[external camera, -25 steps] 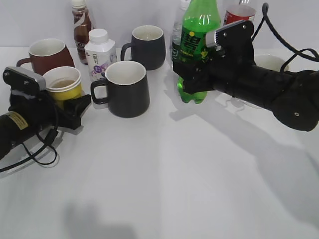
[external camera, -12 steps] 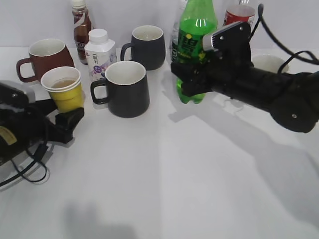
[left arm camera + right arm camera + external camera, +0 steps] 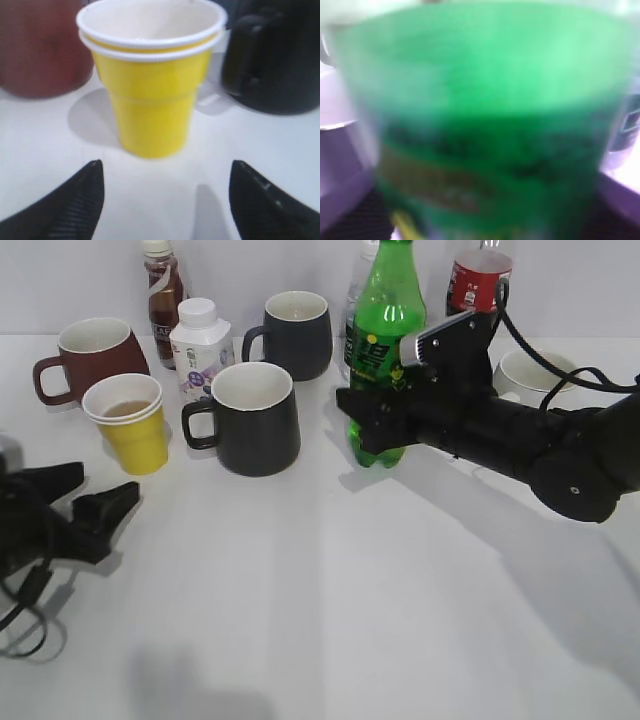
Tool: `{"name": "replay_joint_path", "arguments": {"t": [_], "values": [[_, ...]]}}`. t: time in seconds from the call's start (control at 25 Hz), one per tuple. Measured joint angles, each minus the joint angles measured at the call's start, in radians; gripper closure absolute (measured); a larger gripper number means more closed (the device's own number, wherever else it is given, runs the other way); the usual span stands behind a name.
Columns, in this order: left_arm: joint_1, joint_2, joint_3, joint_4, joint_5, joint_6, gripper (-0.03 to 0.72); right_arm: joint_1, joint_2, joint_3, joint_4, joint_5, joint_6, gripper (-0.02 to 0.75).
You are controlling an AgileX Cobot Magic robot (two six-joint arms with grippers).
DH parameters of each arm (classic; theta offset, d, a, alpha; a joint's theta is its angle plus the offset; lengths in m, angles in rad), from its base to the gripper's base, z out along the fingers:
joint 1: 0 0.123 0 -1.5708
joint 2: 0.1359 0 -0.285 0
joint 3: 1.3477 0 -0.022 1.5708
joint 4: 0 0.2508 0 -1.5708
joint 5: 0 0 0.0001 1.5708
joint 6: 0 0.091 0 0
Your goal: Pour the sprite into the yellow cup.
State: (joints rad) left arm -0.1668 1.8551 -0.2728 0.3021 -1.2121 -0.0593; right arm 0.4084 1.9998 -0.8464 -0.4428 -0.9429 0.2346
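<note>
The sprite (image 3: 384, 340), a tall green bottle, stands upright right of centre. My right gripper (image 3: 375, 420) is opening around its lower body, and its base is at or just above the table. In the right wrist view the blurred green bottle (image 3: 485, 115) fills the frame. The yellow cup (image 3: 130, 425) stands free at the left with a little pale liquid inside. My left gripper (image 3: 85, 508) is open and empty, in front of the cup and apart from it. In the left wrist view the cup (image 3: 152, 95) stands beyond my open left gripper (image 3: 165, 200).
A brown-red mug (image 3: 95, 348) stands behind the yellow cup and a black mug (image 3: 255, 420) to its right. Another dark mug (image 3: 298, 335), a white bottle (image 3: 200, 345), a brown drink bottle (image 3: 163, 285), a cola bottle (image 3: 477, 280) and a white cup (image 3: 530, 370) stand further back.
My left gripper has let go of the yellow cup and drawn back toward the near left. My right gripper has carried the sprite left and lower.
</note>
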Motion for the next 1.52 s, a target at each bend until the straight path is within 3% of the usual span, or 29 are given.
{"name": "replay_joint_path", "arguments": {"t": [0.12,0.2,0.44,0.72,0.84,1.0,1.08,1.28,1.4,1.52], "values": [[0.0,-0.081,0.071,0.001,0.0,-0.049,0.099,0.0,0.0,0.0,0.005,0.004,0.002,0.146],[0.0,-0.141,0.114,0.001,0.0,-0.109,0.099,0.0,0.0,-0.002,0.009,-0.005,0.003,0.104],[0.0,-0.33,0.183,0.058,0.011,-0.258,0.102,0.0,-0.028,0.049,0.051,-0.005,0.005,0.089],[0.0,-0.531,0.18,0.156,0.264,-0.454,0.102,0.004,-0.126,0.188,0.056,0.023,0.07,0.104],[0.0,-0.612,0.14,0.228,0.482,-0.573,0.102,0.019,-0.181,0.234,0.047,0.129,0.114,0.122],[-0.007,-0.714,0.049,0.401,0.861,-0.817,0.115,0.043,-0.289,0.245,-0.025,0.39,0.214,0.152],[-0.029,-0.761,0.018,0.438,1.016,-0.905,0.123,0.045,-0.351,0.245,-0.092,0.528,0.313,0.159],[-0.145,-0.864,-0.065,0.33,1.372,-0.966,0.13,0.045,-0.526,0.246,-0.332,0.784,0.647,0.164],[-0.221,-0.88,-0.158,0.244,1.682,-0.963,0.135,0.045,-0.621,0.246,-0.386,0.854,0.718,0.164],[-0.277,-0.881,-0.281,0.101,1.987,-0.815,0.135,0.045,-0.698,0.246,-0.372,0.943,0.733,0.164]]}}
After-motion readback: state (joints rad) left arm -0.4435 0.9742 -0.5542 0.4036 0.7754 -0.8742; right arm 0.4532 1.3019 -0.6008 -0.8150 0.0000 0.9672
